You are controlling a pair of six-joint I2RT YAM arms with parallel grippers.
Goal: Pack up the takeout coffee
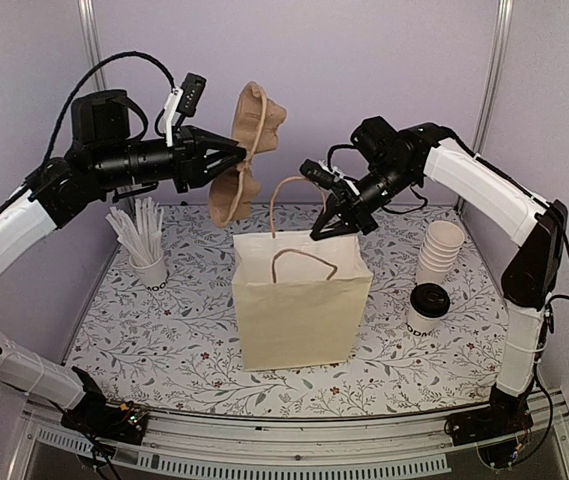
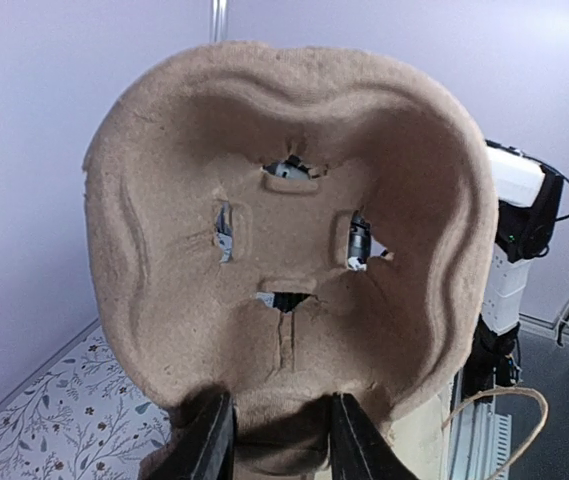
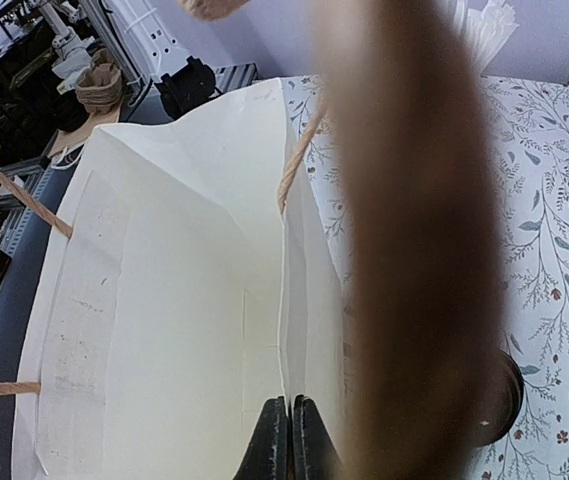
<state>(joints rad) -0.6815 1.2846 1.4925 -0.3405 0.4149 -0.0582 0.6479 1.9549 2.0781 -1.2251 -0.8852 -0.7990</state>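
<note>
The takeout coffee (image 1: 428,305), a white cup with a black lid, stands on the table right of the paper bag (image 1: 299,300), and neither gripper touches it. My left gripper (image 1: 207,158) is shut on the middle of a brown pulp cup carrier (image 1: 249,150) and holds it up in the air above the bag's left side. In the left wrist view the carrier (image 2: 284,250) fills the frame, its narrow middle between the fingers (image 2: 214,440). My right gripper (image 1: 336,228) is shut on the bag's top rim. In the right wrist view the gripper (image 3: 285,430) pinches the bag's wall (image 3: 304,300), with the open inside on the left.
A stack of plain white cups (image 1: 440,250) stands behind the coffee. A white cup of stir sticks (image 1: 147,262) is at the left of the flowered table mat (image 1: 164,340). A blurred brown shape (image 3: 414,250) blocks much of the right wrist view.
</note>
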